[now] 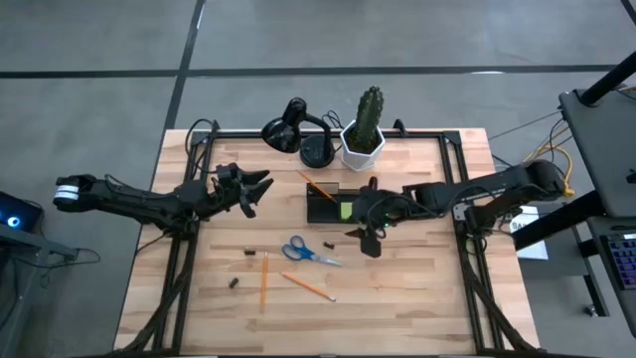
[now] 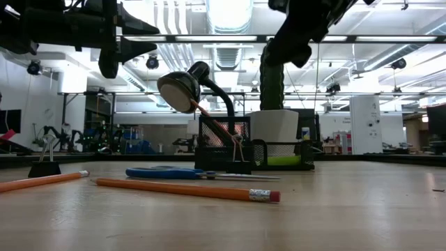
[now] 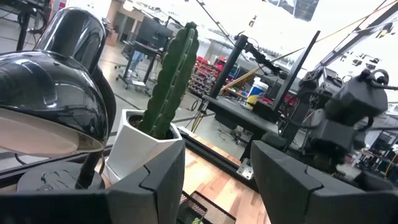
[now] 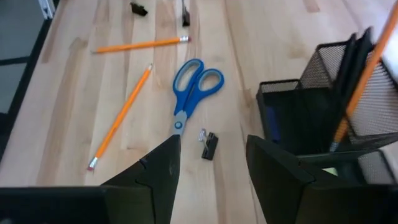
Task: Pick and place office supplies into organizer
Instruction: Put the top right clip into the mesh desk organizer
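Note:
The black mesh organizer (image 1: 324,205) stands mid-table with an orange pencil (image 1: 316,185), dark pens and the lime-green sticky pad (image 1: 346,210) in it. Blue-handled scissors (image 4: 196,90) lie flat on the wood. Beside them are two orange pencils (image 4: 121,118) (image 4: 140,44) and small dark binder clips (image 4: 209,145). My right gripper (image 4: 211,171) hovers open above the table, near the organizer's right near corner and over the clip. My left gripper (image 1: 250,189) is open and raised left of the organizer, facing the lamp.
A black desk lamp (image 1: 288,129) and a cactus in a white pot (image 1: 364,139) stand at the far edge, behind the organizer. Two more clips (image 1: 248,256) (image 1: 235,282) lie toward the near left. Bare wood lies near and right of the scissors.

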Available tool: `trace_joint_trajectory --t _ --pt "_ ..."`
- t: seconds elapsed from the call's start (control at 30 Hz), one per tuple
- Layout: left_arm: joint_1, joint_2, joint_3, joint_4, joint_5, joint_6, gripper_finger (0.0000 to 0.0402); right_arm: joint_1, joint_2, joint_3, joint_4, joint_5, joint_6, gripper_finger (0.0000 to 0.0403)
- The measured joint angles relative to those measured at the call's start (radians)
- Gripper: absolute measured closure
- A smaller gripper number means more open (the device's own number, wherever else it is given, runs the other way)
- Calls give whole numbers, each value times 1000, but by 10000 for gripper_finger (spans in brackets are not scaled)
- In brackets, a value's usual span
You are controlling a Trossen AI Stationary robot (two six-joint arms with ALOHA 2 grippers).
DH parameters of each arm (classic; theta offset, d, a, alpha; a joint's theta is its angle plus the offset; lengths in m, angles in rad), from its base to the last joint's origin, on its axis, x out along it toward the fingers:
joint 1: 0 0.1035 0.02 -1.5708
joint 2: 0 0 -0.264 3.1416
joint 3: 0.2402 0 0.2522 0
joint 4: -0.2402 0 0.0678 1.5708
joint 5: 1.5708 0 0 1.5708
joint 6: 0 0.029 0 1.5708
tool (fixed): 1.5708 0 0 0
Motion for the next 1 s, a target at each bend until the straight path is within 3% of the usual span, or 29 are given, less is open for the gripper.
trace_joint_trajectory --t 0.47,1.0 --pt "0 0 0 -8 0 0 233 41 211 5 75 0 100 220" --pt "0 0 -1 -27 -4 0 233 41 444 157 73 18 107 218"
